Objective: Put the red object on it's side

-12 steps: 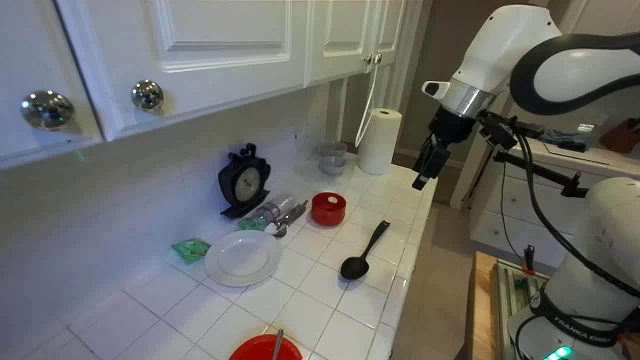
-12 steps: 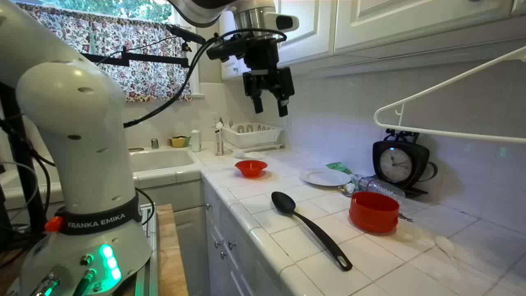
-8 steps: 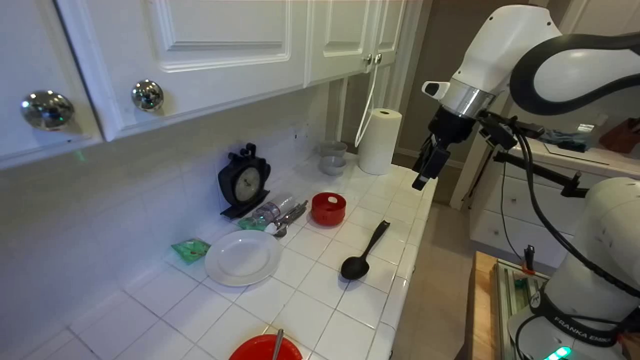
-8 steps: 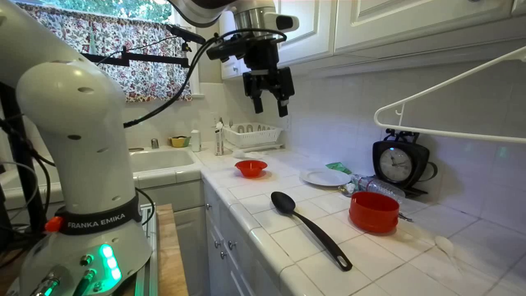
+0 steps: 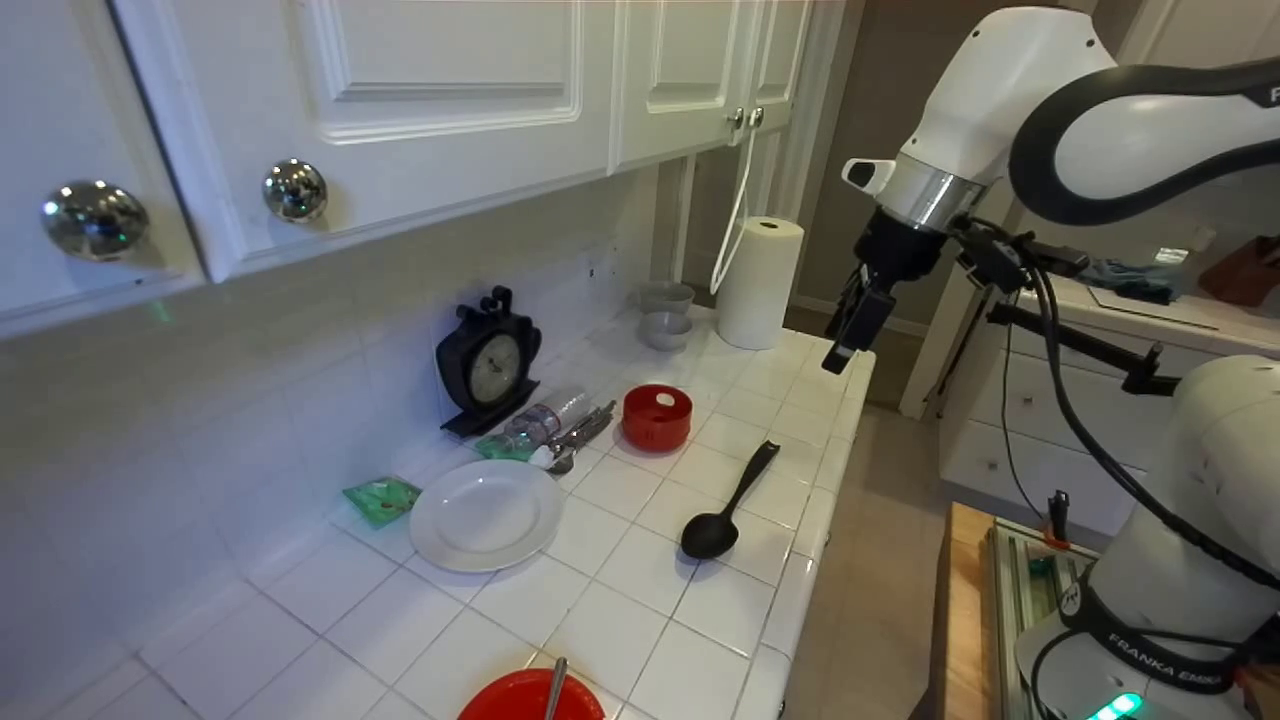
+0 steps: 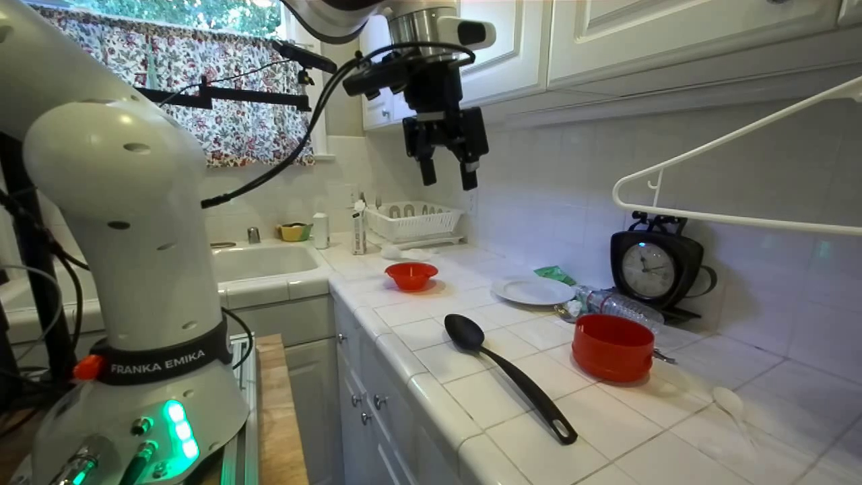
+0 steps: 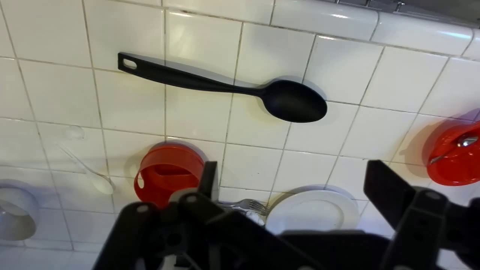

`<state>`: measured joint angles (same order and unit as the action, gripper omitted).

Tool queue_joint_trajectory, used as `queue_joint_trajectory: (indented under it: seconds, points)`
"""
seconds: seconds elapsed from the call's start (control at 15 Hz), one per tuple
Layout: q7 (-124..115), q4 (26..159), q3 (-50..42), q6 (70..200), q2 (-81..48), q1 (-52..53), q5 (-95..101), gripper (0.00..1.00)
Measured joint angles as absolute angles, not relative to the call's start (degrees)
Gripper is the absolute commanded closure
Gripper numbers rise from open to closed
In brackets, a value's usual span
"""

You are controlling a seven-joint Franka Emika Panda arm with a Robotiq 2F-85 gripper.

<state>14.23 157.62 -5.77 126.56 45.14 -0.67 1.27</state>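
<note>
Wrist view: upright red cup (image 7: 165, 168) near fork (image 7: 246, 204) and black spoon (image 7: 228, 89)

White cabinets (image 5: 455, 75) hang above a white-tiled counter (image 5: 625, 570).

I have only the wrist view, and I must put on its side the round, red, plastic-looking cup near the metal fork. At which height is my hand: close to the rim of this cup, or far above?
Observer: Far above. In an exterior view the black, two-fingered hand hangs much higher than the red cup.
Operator: Good. Does something hang in the air which I do not see?
Observer: Yes, both exterior views show a thin white clothes hanger, above the level of the cup.
Operator: And does something tall stand beyond the cup?
Observer: An exterior view shows, beyond it, a tall white roll of paper towel, upright.
</note>
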Motion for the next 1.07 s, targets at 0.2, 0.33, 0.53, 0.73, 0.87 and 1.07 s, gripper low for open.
queue_joint_trajectory:
  seconds: [0.2,0.33,0.53,0.73,0.87,1.07]
  points:
    - [14.41,156.53,-7.02,126.57,41.73,-2.52,1.78,0.00]
    - [14.73,155.49,-8.25,126.57,38.89,-2.84,1.78,0.00]
    - [16.57,153.99,-9.75,127.95,34.54,-2.80,1.78,0.00]
    - [20.29,153.01,-10.85,133.16,30.00,-2.62,1.77,0.00]
    - [22.86,151.99,-11.65,137.23,26.54,-1.95,1.61,0.00]
    - [24.15,150.84,-12.07,139.33,23.36,-1.31,1.34,0.00]
